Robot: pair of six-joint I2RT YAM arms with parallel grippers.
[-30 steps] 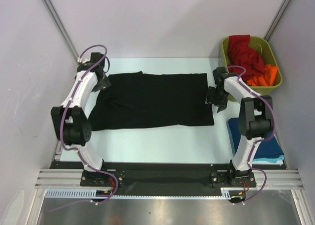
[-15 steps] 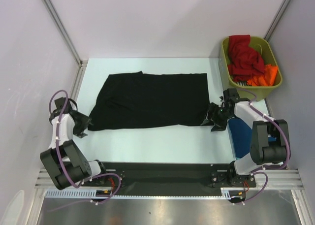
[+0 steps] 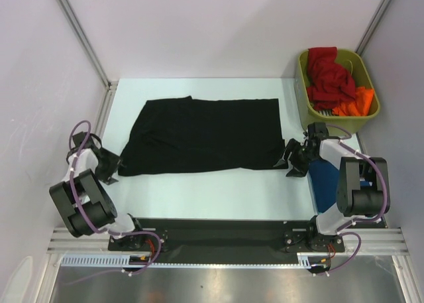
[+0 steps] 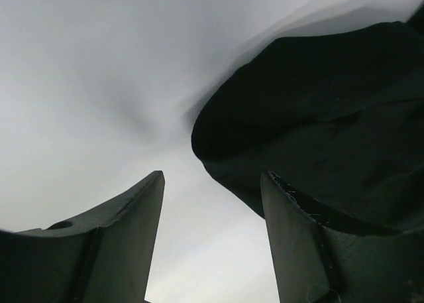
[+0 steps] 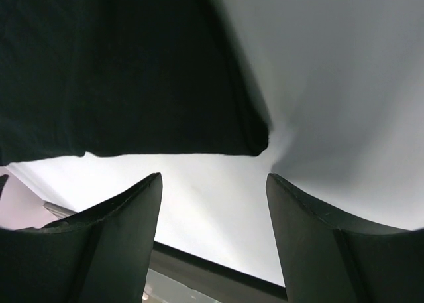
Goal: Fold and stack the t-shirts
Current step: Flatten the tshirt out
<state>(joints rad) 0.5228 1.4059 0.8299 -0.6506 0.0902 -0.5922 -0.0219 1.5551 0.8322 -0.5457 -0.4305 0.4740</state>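
At mid-frame. Q: the black soft-cloth t-shirt point(image 3: 202, 136) lies flat; what changed?
R: left gripper point(image 3: 111, 170) and right gripper point(image 3: 291, 158) came down to its lower corners, fingers spread, apparently empty; fold pending.

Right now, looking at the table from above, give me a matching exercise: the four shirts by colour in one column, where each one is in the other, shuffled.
Things:
1. black shirt
2. red shirt
3. orange shirt
4. blue shirt

Places:
A. folded at the table's near right edge
B. far part of the bin
C. spread flat mid-table
D. bin's near right corner

Pairs: 1-C, 2-B, 3-D, 4-A
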